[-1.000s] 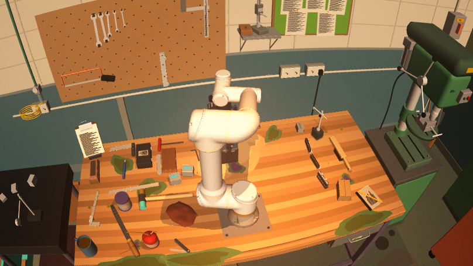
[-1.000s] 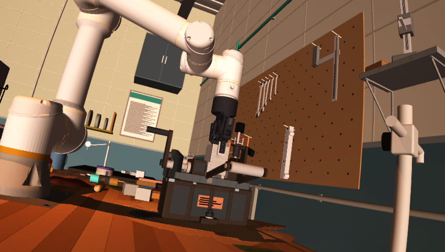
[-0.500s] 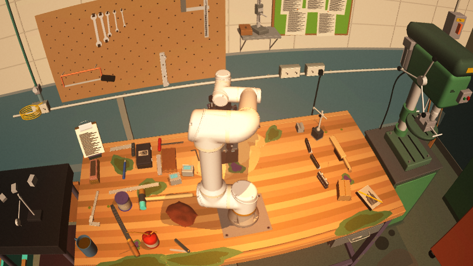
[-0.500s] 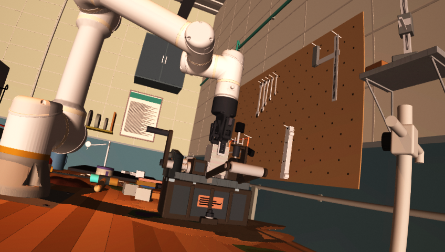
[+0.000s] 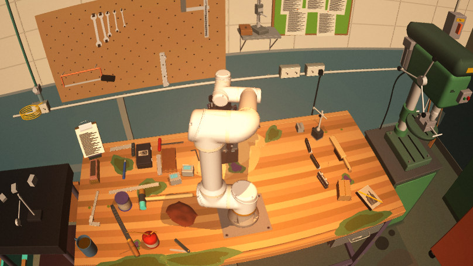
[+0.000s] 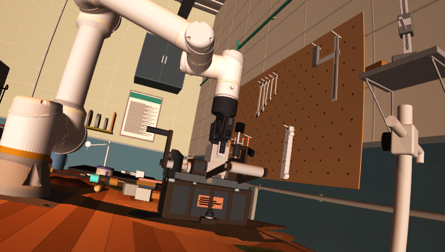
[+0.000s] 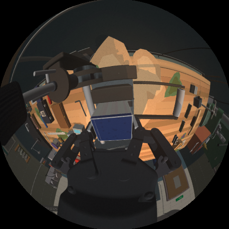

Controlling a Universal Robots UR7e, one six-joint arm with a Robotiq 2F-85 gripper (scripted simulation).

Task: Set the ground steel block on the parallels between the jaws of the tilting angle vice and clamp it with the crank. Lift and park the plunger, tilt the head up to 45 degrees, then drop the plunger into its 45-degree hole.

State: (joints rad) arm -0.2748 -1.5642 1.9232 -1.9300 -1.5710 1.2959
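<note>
At the back middle of the bench, behind my arm, the tilting angle vice (image 6: 206, 193) stands on its dark base with an orange label. The ground steel block (image 7: 112, 124), grey with a blue top face, sits down between the vice jaws (image 7: 110, 92), and I hold it from above in my gripper (image 6: 221, 146). The crank (image 6: 162, 137) sticks up at the vice's left end. The plunger (image 6: 239, 132), with its black knob, stands upright beside the block. A pale tilt handle (image 6: 246, 170) juts out to the right. From the side camera my arm hides most of the vice (image 5: 229, 154).
The pegboard (image 6: 309, 106) rises close behind the vice. Small blocks (image 5: 180, 174), a mallet (image 5: 165, 197), a rag (image 5: 180, 213) and rulers lie on the left of the bench. Parallels (image 5: 315, 162) and a brush lie on the right, beside the drill press (image 5: 429, 92).
</note>
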